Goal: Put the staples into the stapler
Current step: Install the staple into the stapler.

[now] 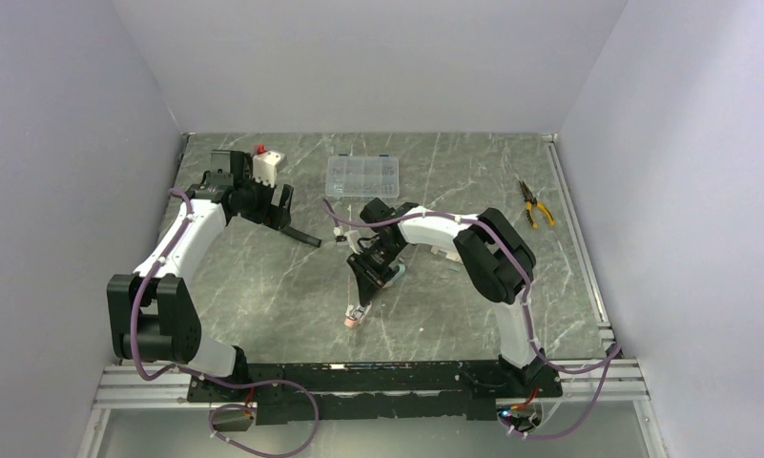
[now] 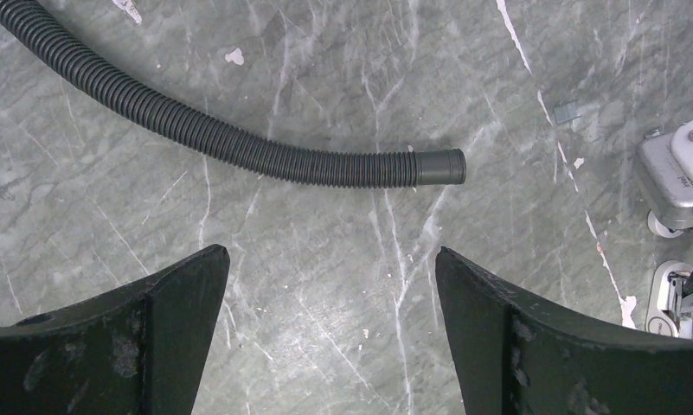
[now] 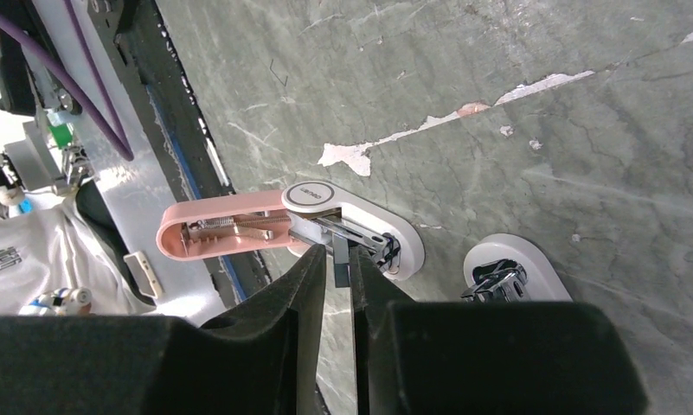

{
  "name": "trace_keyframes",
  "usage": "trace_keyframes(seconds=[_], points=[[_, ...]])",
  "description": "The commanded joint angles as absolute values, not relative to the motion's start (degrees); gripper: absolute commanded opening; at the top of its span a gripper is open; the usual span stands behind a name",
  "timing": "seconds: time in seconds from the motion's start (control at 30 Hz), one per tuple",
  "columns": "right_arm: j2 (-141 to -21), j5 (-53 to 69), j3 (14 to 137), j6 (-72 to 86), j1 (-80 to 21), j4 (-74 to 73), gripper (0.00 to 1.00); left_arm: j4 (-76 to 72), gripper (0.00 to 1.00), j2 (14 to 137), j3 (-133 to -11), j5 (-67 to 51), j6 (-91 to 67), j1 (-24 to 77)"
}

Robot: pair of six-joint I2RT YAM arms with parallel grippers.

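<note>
the stapler [image 3: 312, 197] lies on the table [image 1: 263, 305] near its front edge, with its pink lid swung fully back to one side. this leaves the metal magazine channel in the white base exposed, as loading requires. the right gripper [image 3: 338, 264] is poised directly over that channel, fingers nearly together with the staples [image 3: 342, 251] standing as a thin grey strip between them. the strip's far end reaches toward the open track. the narrow setting suits so thin a part and keeps it in line with the channel. whether the pads are actually pinching the strip or only flank it cannot be told. a second white stapler [image 3: 507, 268] lies just beside the first and is not being worked on. the left gripper [image 2: 330, 277] hovers over bare table with its fingers spread wide, holding nothing, near the end of a black corrugated hose [image 2: 239, 143] and well apart from the loading site. in my judgement it is parked clear. the insertion appears under way, not confirmed seated.
</note>
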State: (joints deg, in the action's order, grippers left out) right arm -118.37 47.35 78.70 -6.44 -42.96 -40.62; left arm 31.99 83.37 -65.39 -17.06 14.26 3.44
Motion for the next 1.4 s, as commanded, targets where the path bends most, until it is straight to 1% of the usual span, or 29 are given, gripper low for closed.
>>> trace_keyframes(seconds=[0.0,0.5,1.37], points=[[-115.42,44.25,80.59,-7.92,-43.25,-40.45,0.21,31.83,0.95,83.06,-67.83,-17.27,13.80,3.33],[-114.52,42.45,81.38,-8.57,-43.35,-41.05,0.24,31.92,0.95,83.03,-67.87,-17.48,13.88,3.37],[-112.74,40.00,81.77,-9.23,-43.86,-41.50,0.24,31.98,0.95,82.85,-67.90,-17.72,13.76,3.30]])
